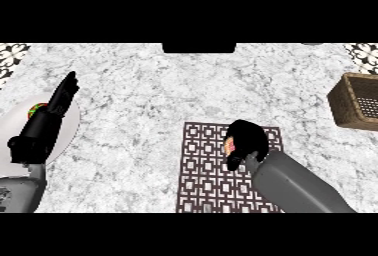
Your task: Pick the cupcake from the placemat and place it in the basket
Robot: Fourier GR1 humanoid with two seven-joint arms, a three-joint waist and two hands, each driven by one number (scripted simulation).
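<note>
A brown patterned placemat (pixel 210 180) lies on the marble counter at the lower middle. Over its upper right part my right hand (pixel 247 140) is curled round the cupcake (pixel 229 145), of which only a pink and pale sliver shows at the hand's left side. The woven brown basket (pixel 353 102) stands at the right edge, well to the right of that hand. My left hand (pixel 55 112) rests open at the left, fingers pointing up, over a white plate.
A white plate (pixel 70 131) lies at the left edge, with a small red and green object (pixel 35 109) on it beside the left hand. A dark block (pixel 199 47) sits at the counter's far edge. Patterned tiles show at both top corners.
</note>
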